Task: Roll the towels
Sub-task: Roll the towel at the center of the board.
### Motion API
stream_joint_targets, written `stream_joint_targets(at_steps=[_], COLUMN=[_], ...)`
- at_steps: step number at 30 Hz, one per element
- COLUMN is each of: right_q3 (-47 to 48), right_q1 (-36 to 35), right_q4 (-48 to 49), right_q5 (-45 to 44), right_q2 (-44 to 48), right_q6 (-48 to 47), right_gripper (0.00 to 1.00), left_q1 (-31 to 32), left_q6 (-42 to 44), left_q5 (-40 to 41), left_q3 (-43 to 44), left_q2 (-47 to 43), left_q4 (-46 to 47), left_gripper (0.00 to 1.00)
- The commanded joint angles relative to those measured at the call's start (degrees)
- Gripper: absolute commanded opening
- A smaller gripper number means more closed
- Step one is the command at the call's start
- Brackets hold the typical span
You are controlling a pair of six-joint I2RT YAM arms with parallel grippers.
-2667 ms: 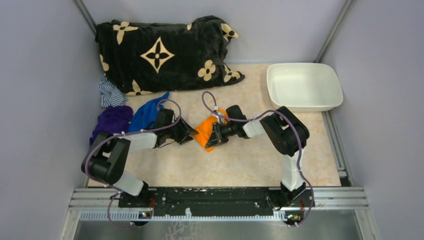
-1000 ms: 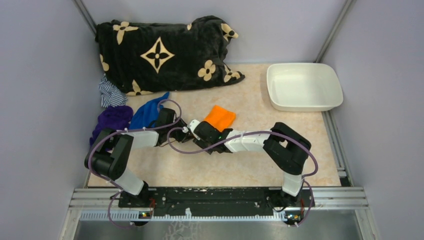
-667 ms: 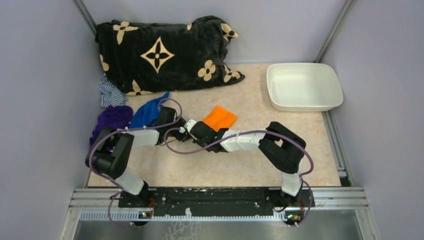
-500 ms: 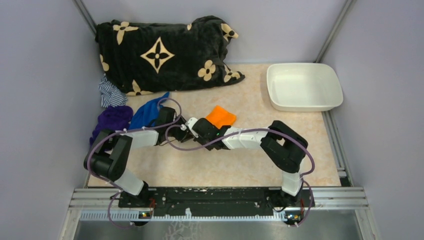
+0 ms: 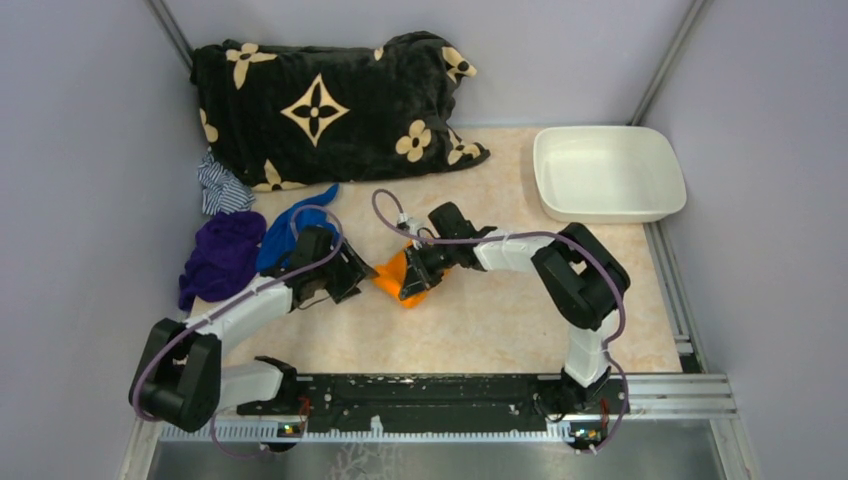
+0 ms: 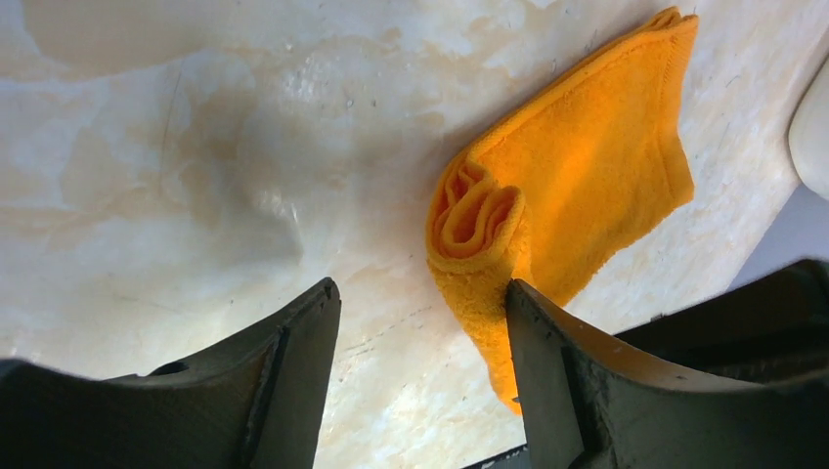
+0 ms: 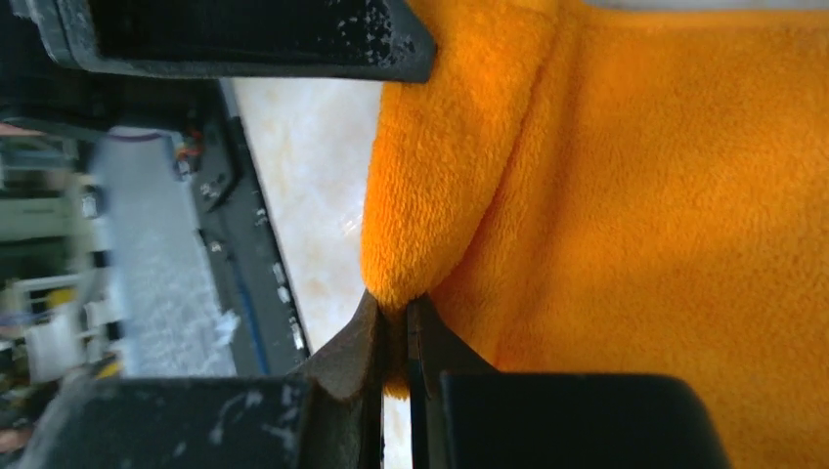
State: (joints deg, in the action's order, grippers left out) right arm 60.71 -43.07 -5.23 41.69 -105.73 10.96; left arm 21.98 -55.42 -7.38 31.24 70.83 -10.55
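Observation:
The orange towel (image 5: 390, 270) lies mid-table, one end curled into a loose roll (image 6: 476, 217) and the rest flat (image 6: 606, 156). My right gripper (image 5: 410, 285) is shut on a folded edge of it (image 7: 393, 311), and orange pile (image 7: 635, 195) fills that wrist view. My left gripper (image 5: 352, 275) stands open just left of the towel, jaws wide (image 6: 420, 293). Its right finger (image 6: 547, 362) sits against the roll's side, with bare table between the fingers. The blue towel (image 5: 285, 232) lies crumpled behind the left arm, partly hidden by it.
A purple cloth (image 5: 220, 255) and a striped cloth (image 5: 220, 185) lie at the far left. The black flower-marked blanket (image 5: 320, 100) is bunched at the back, and a white basin (image 5: 645, 205) stands at the back right. The mounting rail (image 5: 440, 390) runs along the near edge.
The right gripper closed on the orange towel, which now sits nearer and further left with one end curled. The left gripper opened wider and now faces the towel.

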Motion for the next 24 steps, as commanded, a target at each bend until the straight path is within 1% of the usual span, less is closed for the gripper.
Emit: stream_joint_targets(at_steps=[1,3,7,10,12,14,19,24], right_q3=[-3.03,-4.35,-5.35,-7.1,-8.27,-8.81,-8.98,-9.24], right_q1=[4.33,5.92,7.22,7.85,8.06,8.09,8.09,8.09], right_q4=[16.69,22.12,25.22,31.16,33.83,33.56,29.03,27.11], right_q5=[17.4,19.59,20.49,21.35,21.55,21.01,19.19,17.96], right_q2=[-2.99,-4.89,-9.36,-12.22,-13.25,-13.4,-12.98,-12.21], right_q6=[16.52,21.91,27.42,33.07,35.25,35.17,31.72,29.99], right_gripper=[0.0,0.0,0.0,0.0,0.0,0.0,0.0,0.0], left_q1=[-0.19,-0.23,-0.27,-0.19,-0.26,-0.23,-0.2,-0.1], left_q6=[-0.45,-1.08,-1.54,-1.75,-1.82,-1.61,0.67,2.24], left_q5=[-2.03,-3.25,-4.93,-6.03,-5.88,-5.24,-4.0,-4.16], left_q3=[-2.36,-2.94,-3.12,-2.77,-2.48,-1.45,2.89,6.25], left_q2=[-3.03,-3.63,-3.33,-2.04,-1.04,0.34,6.15,11.37], left_q4=[-2.08,-0.98,1.43,2.71,3.54,3.94,3.75,2.37], left_gripper=[0.69,0.69,0.69,0.69,0.69,0.69,0.68,0.63])
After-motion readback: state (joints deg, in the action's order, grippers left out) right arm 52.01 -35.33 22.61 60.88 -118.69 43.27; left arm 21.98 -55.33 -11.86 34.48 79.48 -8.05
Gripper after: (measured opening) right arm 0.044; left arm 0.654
